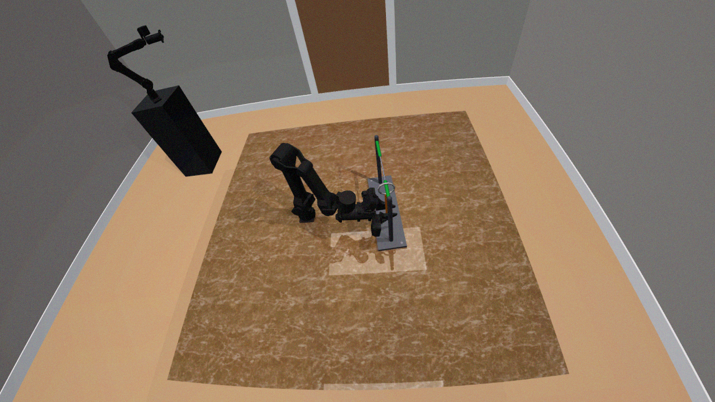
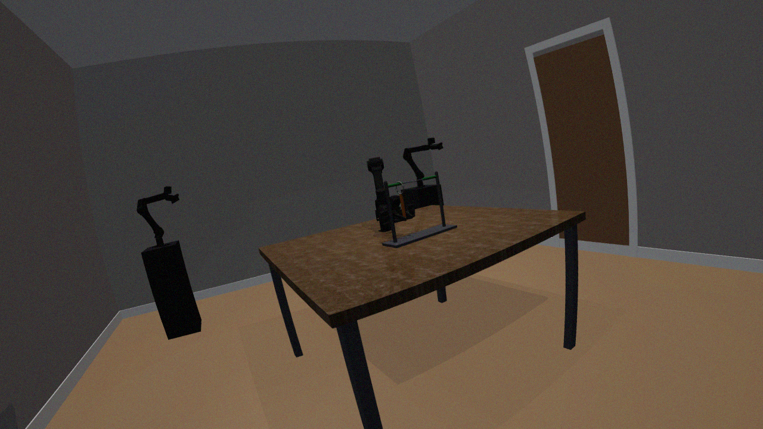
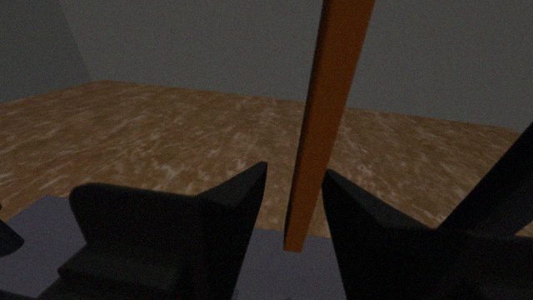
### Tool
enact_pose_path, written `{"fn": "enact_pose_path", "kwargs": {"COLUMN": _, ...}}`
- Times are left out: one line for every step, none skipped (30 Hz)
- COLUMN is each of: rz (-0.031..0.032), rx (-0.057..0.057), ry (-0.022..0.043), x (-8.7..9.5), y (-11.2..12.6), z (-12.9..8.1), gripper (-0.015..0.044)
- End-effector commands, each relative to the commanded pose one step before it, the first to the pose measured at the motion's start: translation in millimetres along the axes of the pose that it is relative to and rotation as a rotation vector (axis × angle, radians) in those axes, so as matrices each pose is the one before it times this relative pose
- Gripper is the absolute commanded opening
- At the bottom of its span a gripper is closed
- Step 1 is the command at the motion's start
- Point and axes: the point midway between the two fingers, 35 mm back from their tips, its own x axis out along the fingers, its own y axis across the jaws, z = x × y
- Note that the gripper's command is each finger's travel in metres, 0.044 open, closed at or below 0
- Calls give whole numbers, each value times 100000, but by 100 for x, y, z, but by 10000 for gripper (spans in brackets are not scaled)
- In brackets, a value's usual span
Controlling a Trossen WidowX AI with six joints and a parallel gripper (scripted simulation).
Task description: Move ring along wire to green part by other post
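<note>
The ring [image 1: 394, 187] [image 2: 399, 182] hangs around the green part [image 1: 386, 192] [image 2: 393, 185] beside the nearer post [image 1: 390, 224] [image 2: 391, 224]. Its orange handle [image 2: 402, 205] [image 3: 329, 92] hangs down, slightly tilted in the wrist view. My gripper [image 1: 395, 210] [image 3: 294, 172] is partly open, with a gap between its fingertips. In the wrist view the handle's lower end shows in that gap, closer to the right finger; whether they touch is unclear. The thin grey wire [image 1: 382, 168] runs to the other green part [image 1: 378, 148] [image 2: 429, 178] by the far post [image 2: 440, 199].
Both posts stand on a grey base plate [image 1: 398, 243] [image 2: 427, 233] [image 3: 283, 271] on the brown table [image 1: 300, 320] [image 2: 320, 266]. In the wrist view a dark post [image 3: 495, 196] rises close behind the right finger. Another arm [image 1: 124, 49] stands on a black pedestal off the table.
</note>
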Motion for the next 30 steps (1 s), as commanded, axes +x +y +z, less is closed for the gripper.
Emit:
{"fn": "enact_pose_path", "kwargs": {"rz": -351, "rx": 253, "ry": -380, "x": 38, "y": -75, "z": 120, "gripper": 160}}
{"fn": "enact_pose_path", "kwargs": {"rz": 0, "rx": 0, "ry": 0, "x": 0, "y": 0, "z": 0, "gripper": 160}}
{"fn": "enact_pose_path", "kwargs": {"rz": 0, "rx": 0, "ry": 0, "x": 0, "y": 0, "z": 0, "gripper": 160}}
{"fn": "enact_pose_path", "kwargs": {"rz": 0, "rx": 0, "ry": 0, "x": 0, "y": 0, "z": 0, "gripper": 160}}
{"fn": "enact_pose_path", "kwargs": {"rz": 0, "rx": 0, "ry": 0, "x": 0, "y": 0, "z": 0, "gripper": 160}}
{"fn": "enact_pose_path", "kwargs": {"rz": 0, "rx": 0, "ry": 0, "x": 0, "y": 0, "z": 0, "gripper": 160}}
{"fn": "enact_pose_path", "kwargs": {"rz": 0, "rx": 0, "ry": 0, "x": 0, "y": 0, "z": 0, "gripper": 160}}
{"fn": "enact_pose_path", "kwargs": {"rz": 0, "rx": 0, "ry": 0, "x": 0, "y": 0, "z": 0, "gripper": 160}}
{"fn": "enact_pose_path", "kwargs": {"rz": 0, "rx": 0, "ry": 0, "x": 0, "y": 0, "z": 0, "gripper": 160}}
{"fn": "enact_pose_path", "kwargs": {"rz": 0, "rx": 0, "ry": 0, "x": 0, "y": 0, "z": 0, "gripper": 160}}
{"fn": "enact_pose_path", "kwargs": {"rz": 0, "rx": 0, "ry": 0, "x": 0, "y": 0, "z": 0, "gripper": 160}}
{"fn": "enact_pose_path", "kwargs": {"rz": 0, "rx": 0, "ry": 0, "x": 0, "y": 0, "z": 0, "gripper": 160}}
{"fn": "enact_pose_path", "kwargs": {"rz": 333, "rx": -226, "ry": 327, "x": -28, "y": 66, "z": -98, "gripper": 134}}
{"fn": "enact_pose_path", "kwargs": {"rz": 0, "rx": 0, "ry": 0, "x": 0, "y": 0, "z": 0, "gripper": 108}}
{"fn": "enact_pose_path", "kwargs": {"rz": 0, "rx": 0, "ry": 0, "x": 0, "y": 0, "z": 0, "gripper": 81}}
{"fn": "enact_pose_path", "kwargs": {"rz": 0, "rx": 0, "ry": 0, "x": 0, "y": 0, "z": 0, "gripper": 55}}
{"fn": "enact_pose_path", "kwargs": {"rz": 0, "rx": 0, "ry": 0, "x": 0, "y": 0, "z": 0, "gripper": 29}}
{"fn": "enact_pose_path", "kwargs": {"rz": 0, "rx": 0, "ry": 0, "x": 0, "y": 0, "z": 0, "gripper": 22}}
{"fn": "enact_pose_path", "kwargs": {"rz": 0, "rx": 0, "ry": 0, "x": 0, "y": 0, "z": 0, "gripper": 15}}
{"fn": "enact_pose_path", "kwargs": {"rz": 0, "rx": 0, "ry": 0, "x": 0, "y": 0, "z": 0, "gripper": -11}}
{"fn": "enact_pose_path", "kwargs": {"rz": 0, "rx": 0, "ry": 0, "x": 0, "y": 0, "z": 0, "gripper": -37}}
{"fn": "enact_pose_path", "kwargs": {"rz": 0, "rx": 0, "ry": 0, "x": 0, "y": 0, "z": 0, "gripper": -63}}
{"fn": "enact_pose_path", "kwargs": {"rz": 0, "rx": 0, "ry": 0, "x": 0, "y": 0, "z": 0, "gripper": -90}}
{"fn": "enact_pose_path", "kwargs": {"rz": 0, "rx": 0, "ry": 0, "x": 0, "y": 0, "z": 0, "gripper": -116}}
{"fn": "enact_pose_path", "kwargs": {"rz": 0, "rx": 0, "ry": 0, "x": 0, "y": 0, "z": 0, "gripper": -142}}
{"fn": "enact_pose_path", "kwargs": {"rz": 0, "rx": 0, "ry": 0, "x": 0, "y": 0, "z": 0, "gripper": -150}}
{"fn": "enact_pose_path", "kwargs": {"rz": 0, "rx": 0, "ry": 0, "x": 0, "y": 0, "z": 0, "gripper": -150}}
{"fn": "enact_pose_path", "kwargs": {"rz": 0, "rx": 0, "ry": 0, "x": 0, "y": 0, "z": 0, "gripper": -150}}
{"fn": "enact_pose_path", "kwargs": {"rz": 0, "rx": 0, "ry": 0, "x": 0, "y": 0, "z": 0, "gripper": -150}}
{"fn": "enact_pose_path", "kwargs": {"rz": 0, "rx": 0, "ry": 0, "x": 0, "y": 0, "z": 0, "gripper": -150}}
